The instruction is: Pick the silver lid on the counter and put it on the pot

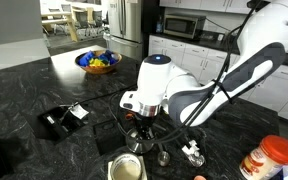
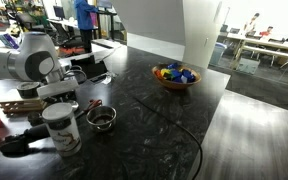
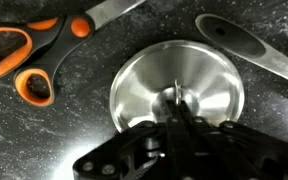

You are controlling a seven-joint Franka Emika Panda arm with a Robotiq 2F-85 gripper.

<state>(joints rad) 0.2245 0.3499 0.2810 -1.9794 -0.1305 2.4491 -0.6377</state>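
Both exterior views are small and soft, under even indoor light. In an exterior view the polished dark table (image 1: 44, 85) picks up a pale sheen from the bright room behind at the upper left. In an exterior view the windows at the right are blown out to white and cast a broad grey glare across the table (image 2: 184, 110). The wrist view is dimmer. The silver lid (image 3: 149, 85) mirrors bright streaks and dark patches, the claw (image 3: 179, 102) at the bottom edge is a near-black, out-of-focus mass, and the scissors (image 3: 46, 42) soften slightly toward the left edge.
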